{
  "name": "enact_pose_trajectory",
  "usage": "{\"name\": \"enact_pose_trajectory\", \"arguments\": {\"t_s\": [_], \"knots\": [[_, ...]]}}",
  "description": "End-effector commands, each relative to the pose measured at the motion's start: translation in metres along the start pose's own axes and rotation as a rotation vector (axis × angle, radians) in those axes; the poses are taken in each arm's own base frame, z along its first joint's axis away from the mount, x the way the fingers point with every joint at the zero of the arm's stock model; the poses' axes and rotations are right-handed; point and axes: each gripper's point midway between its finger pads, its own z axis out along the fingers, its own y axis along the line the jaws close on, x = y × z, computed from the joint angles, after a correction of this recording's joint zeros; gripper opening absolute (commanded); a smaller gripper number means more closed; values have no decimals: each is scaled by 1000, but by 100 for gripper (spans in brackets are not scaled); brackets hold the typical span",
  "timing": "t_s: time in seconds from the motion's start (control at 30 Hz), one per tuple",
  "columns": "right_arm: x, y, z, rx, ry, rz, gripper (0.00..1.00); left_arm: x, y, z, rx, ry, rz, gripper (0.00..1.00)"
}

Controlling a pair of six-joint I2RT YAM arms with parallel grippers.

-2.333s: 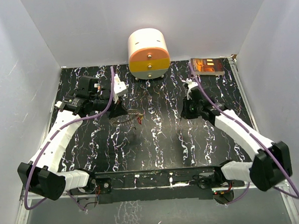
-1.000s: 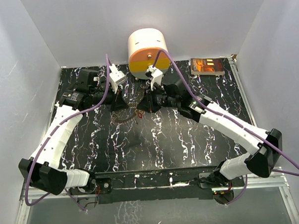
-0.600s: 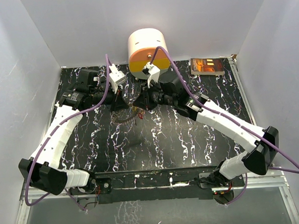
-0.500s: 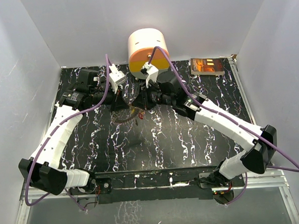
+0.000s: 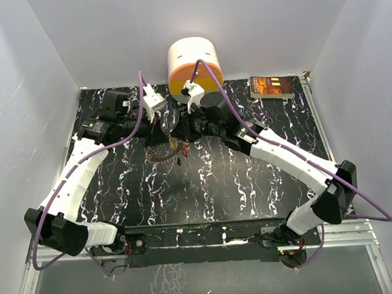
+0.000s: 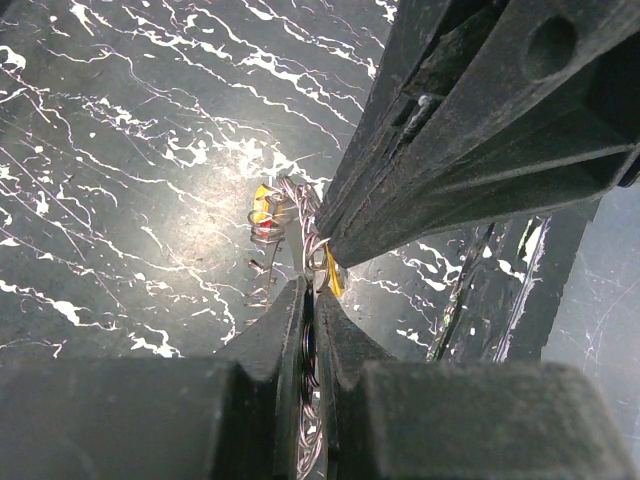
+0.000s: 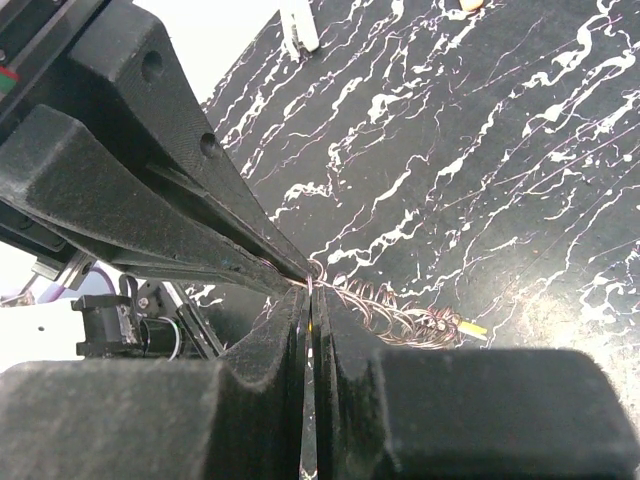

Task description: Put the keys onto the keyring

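Steel wire of the keyring is clamped in my left fingers. My right fingers are closed, tips meeting theirs; on ring or key, I can't tell. Red and yellow keys bunch at the ring, mid-back of the desk. Threading underway, I judge; none confirmed on.

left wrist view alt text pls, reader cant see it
The left gripper, fingers shut on the wiry keyring, fills the bottom of the view over a black marbled table. The right gripper sits at upper right, closed fingers meeting the ring. Tiny keys with yellow and red heads cluster at its far edge.
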Motion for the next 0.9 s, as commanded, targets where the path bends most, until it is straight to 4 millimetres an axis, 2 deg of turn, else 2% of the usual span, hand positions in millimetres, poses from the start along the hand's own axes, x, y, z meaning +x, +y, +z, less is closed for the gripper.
{"name": "enact_pose_trajectory", "arguments": {"t_s": [0.0, 0.87], "knots": [[-34, 11, -3, -9, -91, -19, 8, -23, -18, -15, 28, -72, 68, 0], [-30, 1, -6, 54, -79, -8, 8, -27, -18, -18, 18, -75, 89, 0]]}}
